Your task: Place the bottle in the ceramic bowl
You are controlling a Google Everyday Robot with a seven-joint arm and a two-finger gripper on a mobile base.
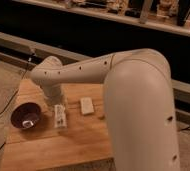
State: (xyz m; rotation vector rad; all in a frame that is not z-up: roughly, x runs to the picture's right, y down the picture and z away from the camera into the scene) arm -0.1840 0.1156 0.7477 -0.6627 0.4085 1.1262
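Though its label seems illegible, bottle (61, 119) lies under gripper (57, 105); jaws apart.

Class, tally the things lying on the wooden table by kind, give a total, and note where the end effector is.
ceramic bowl: 1
bottle: 1
pale block: 1
Total: 3
The end effector hangs just over the bottle's far end. The arm covers part of the table, so it may hide more.

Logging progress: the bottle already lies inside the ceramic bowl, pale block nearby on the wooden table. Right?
No: in the camera view the bottle lies on the wooden table beside the ceramic bowl, pale block nearby. The gripper hangs over the bottle's far end.
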